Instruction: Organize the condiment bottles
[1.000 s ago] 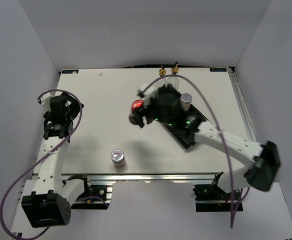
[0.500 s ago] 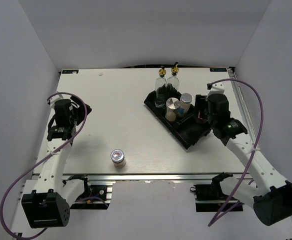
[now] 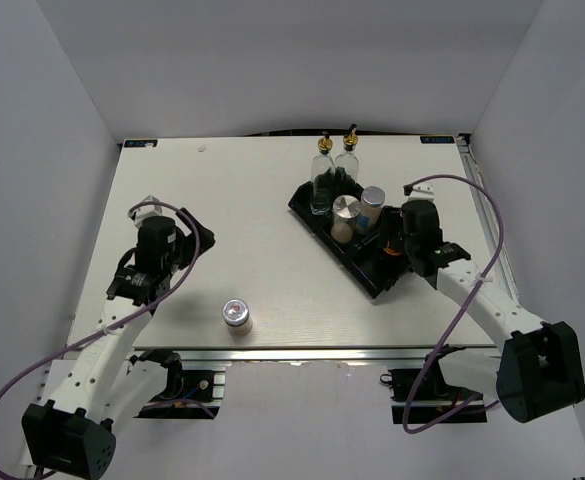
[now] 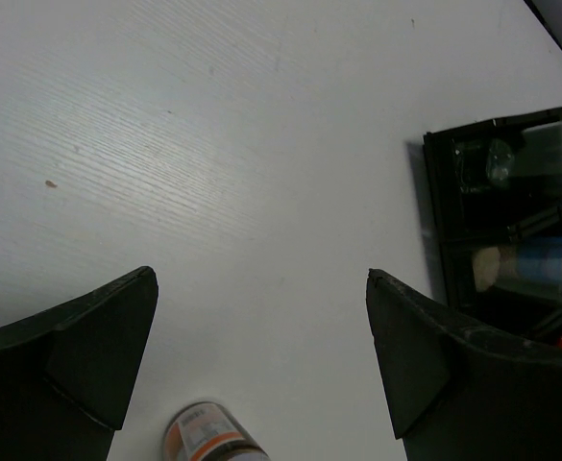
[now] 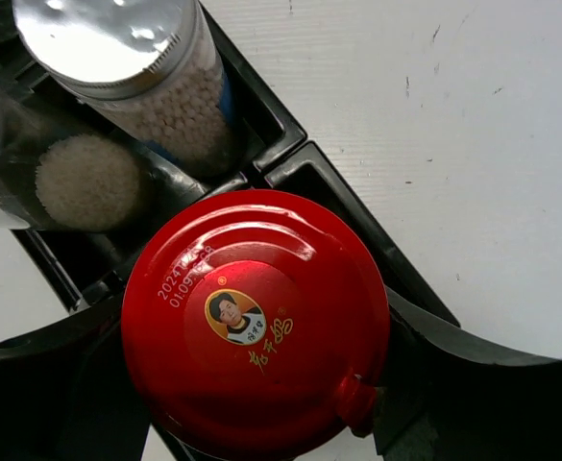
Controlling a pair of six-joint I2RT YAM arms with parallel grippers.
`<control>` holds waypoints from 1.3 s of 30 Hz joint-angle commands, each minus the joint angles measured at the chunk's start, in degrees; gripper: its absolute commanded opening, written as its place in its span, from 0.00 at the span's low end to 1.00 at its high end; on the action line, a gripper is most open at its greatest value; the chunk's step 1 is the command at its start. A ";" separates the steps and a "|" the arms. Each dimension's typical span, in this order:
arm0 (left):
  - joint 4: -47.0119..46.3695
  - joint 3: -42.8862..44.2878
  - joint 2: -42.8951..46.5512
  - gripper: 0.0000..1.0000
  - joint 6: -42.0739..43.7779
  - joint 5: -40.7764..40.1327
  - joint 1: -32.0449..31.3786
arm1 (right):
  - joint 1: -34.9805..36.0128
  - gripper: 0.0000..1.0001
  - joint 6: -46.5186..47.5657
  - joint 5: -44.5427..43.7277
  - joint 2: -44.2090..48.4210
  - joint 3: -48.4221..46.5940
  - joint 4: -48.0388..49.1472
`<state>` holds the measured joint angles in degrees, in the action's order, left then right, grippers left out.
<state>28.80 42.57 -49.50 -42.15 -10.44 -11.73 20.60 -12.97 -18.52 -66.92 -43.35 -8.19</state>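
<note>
right gripper [image 5: 256,370] pinching jar [image 5: 252,322], now over end slot of tray [image 5: 357,206] | left gripper [image 4: 261,355] spread, swung toward shaker [image 3: 236,315] outside tray | likely only shaker left to stow

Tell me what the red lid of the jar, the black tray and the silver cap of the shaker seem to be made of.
The jar's red lid looks like painted metal, glossy: bright reflections, printed portrait and date. The black tray seems moulded plastic, slightly shiny, with smooth walls. The shaker cap is metal or metallised plastic, dull silver sheen; I cannot tell which.
</note>
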 commanded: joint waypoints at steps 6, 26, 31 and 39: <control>3.28 -1.17 3.70 0.98 -3.90 -5.03 -6.90 | -0.47 0.10 -3.90 -1.52 1.61 5.55 17.23; -1.11 -0.91 1.16 0.98 0.13 -1.26 -10.51 | -0.39 0.36 -2.23 -4.68 1.79 11.36 23.83; -1.73 -1.17 0.72 0.98 2.33 4.70 -10.86 | -0.39 0.49 -2.23 -4.86 0.12 11.27 24.62; 3.89 -1.70 1.42 0.98 4.62 6.74 -11.65 | -0.39 0.72 -2.41 -5.12 -1.73 10.48 25.32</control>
<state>29.91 41.47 -48.95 -39.38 -5.48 -23.03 20.32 -15.18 -21.63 -68.79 -31.05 10.04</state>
